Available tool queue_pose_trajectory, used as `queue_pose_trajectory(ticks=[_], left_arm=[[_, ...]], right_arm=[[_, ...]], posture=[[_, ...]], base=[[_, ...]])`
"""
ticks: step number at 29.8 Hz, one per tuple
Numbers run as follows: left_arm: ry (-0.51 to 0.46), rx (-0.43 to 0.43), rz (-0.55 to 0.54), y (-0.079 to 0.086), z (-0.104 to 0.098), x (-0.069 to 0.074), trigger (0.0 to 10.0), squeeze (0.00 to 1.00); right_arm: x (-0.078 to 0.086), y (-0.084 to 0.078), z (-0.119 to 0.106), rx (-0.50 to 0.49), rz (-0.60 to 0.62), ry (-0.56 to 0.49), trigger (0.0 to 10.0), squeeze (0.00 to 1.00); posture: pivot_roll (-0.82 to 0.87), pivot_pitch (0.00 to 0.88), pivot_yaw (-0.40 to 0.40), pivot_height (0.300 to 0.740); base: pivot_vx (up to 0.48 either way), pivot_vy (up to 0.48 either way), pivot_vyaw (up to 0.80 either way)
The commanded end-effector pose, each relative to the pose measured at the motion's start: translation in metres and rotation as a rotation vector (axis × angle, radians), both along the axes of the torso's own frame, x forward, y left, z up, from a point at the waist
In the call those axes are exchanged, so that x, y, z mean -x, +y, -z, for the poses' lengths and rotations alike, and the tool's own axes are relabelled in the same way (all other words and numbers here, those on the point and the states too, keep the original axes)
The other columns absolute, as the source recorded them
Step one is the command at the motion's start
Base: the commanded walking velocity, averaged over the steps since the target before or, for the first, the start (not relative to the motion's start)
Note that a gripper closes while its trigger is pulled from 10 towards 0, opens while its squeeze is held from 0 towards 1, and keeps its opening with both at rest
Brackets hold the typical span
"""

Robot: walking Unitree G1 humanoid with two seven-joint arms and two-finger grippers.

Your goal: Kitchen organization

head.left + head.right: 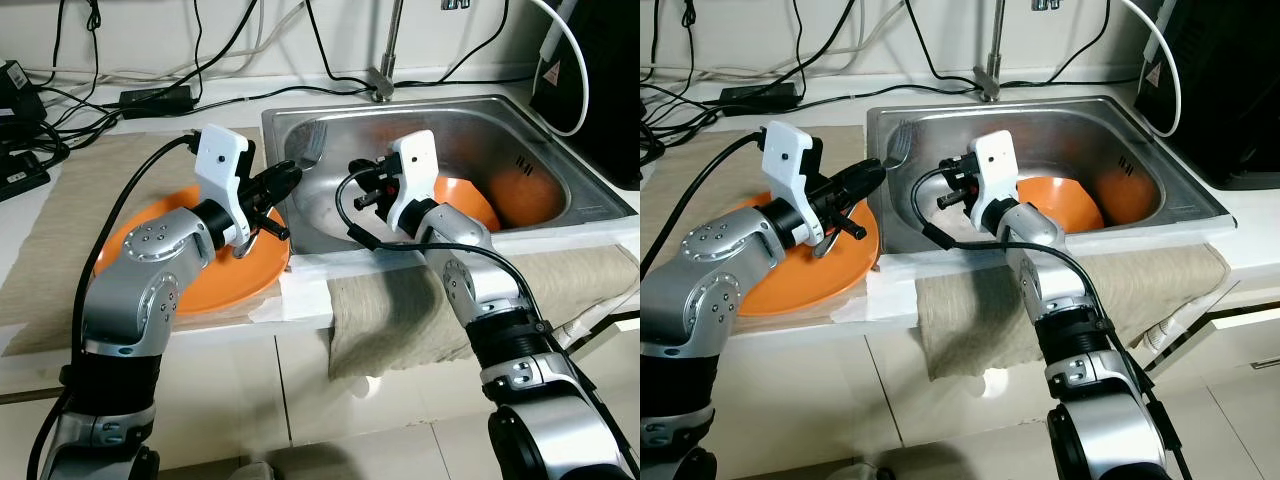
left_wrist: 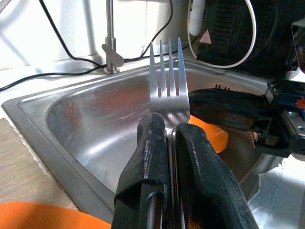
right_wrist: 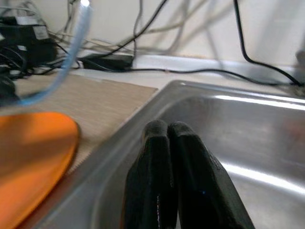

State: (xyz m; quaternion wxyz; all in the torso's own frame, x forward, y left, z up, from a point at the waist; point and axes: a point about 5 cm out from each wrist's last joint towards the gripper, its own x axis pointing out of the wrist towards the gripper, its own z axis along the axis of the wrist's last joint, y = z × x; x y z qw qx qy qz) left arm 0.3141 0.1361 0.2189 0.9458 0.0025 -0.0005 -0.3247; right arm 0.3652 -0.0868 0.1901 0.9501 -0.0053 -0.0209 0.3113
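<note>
My left gripper point(image 1: 287, 180) is shut on a steel fork point(image 1: 306, 151), holding it by the handle with the tines pointing up over the left edge of the steel sink point(image 1: 400, 106). In the left wrist view the fork point(image 2: 167, 86) sticks out from between the shut fingers point(image 2: 190, 157). Just under that arm an orange plate point(image 1: 190, 275) lies on the beige mat point(image 1: 110, 180). My right gripper point(image 1: 356, 196) hovers above the sink, shut with nothing in it, its fingers point(image 3: 186, 171) pointing at the sink's left wall. An orange bowl point(image 1: 472, 202) rests in the basin behind it.
A faucet point(image 1: 384, 70) rises behind the sink. Black cables and power adapters point(image 1: 30, 130) crowd the back left of the counter. A black appliance point(image 1: 600, 80) stands at the right. A beige cloth point(image 1: 390, 310) hangs over the counter's front edge.
</note>
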Motion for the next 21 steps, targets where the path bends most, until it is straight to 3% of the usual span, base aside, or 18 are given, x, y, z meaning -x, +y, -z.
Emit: queue_pose_trajectory(ticks=[1, 2, 3, 4, 20, 21], left_arm=[[-0.012, -0.001, 0.013, -0.0019, 0.0001, 0.0005, 0.0, 0.0], [-0.012, -0.001, 0.014, -0.0018, 0.0004, 0.0002, 0.0, 0.0], [-0.012, -0.001, 0.014, -0.0018, 0.0005, 0.0001, 0.0, 0.0], [-0.013, 0.0, 0.014, -0.0019, 0.0005, 0.0, 0.0, 0.0], [-0.014, -0.005, 0.005, -0.0007, 0.0033, -0.0003, 0.0, 0.0], [-0.014, -0.005, 0.004, -0.0003, 0.0034, -0.0003, 0.0, 0.0]], right_arm=[[0.0006, 0.0054, -0.0077, 0.007, -0.045, -0.029, 10.0, 0.0], [0.0006, 0.0059, -0.0076, 0.012, -0.052, -0.03, 10.0, 0.0], [0.0007, 0.0063, -0.0075, 0.015, -0.059, -0.029, 10.0, 0.91], [0.0005, 0.0066, -0.0073, 0.02, -0.065, -0.03, 10.0, 1.0], [-0.005, 0.0066, -0.0101, 0.049, -0.031, -0.053, 10.0, 0.99], [-0.0051, 0.0072, -0.0102, 0.042, -0.034, -0.051, 10.0, 0.68]], posture=[[0.04, 0.001, 0.008, 0.74], [0.04, 0.001, 0.008, 0.74], [0.03, 0.003, 0.008, 0.74], [0.03, 0.003, 0.008, 0.74], [0.03, 0.009, 0.008, 0.74], [0.04, 0.01, 0.007, 0.74]], base=[[0.0, 0.0, 0.0], [0.0, 0.0, 0.0], [0.0, 0.0, 0.0], [0.0, 0.0, 0.0], [0.0, 0.0, 0.0], [0.0, 0.0, 0.0]])
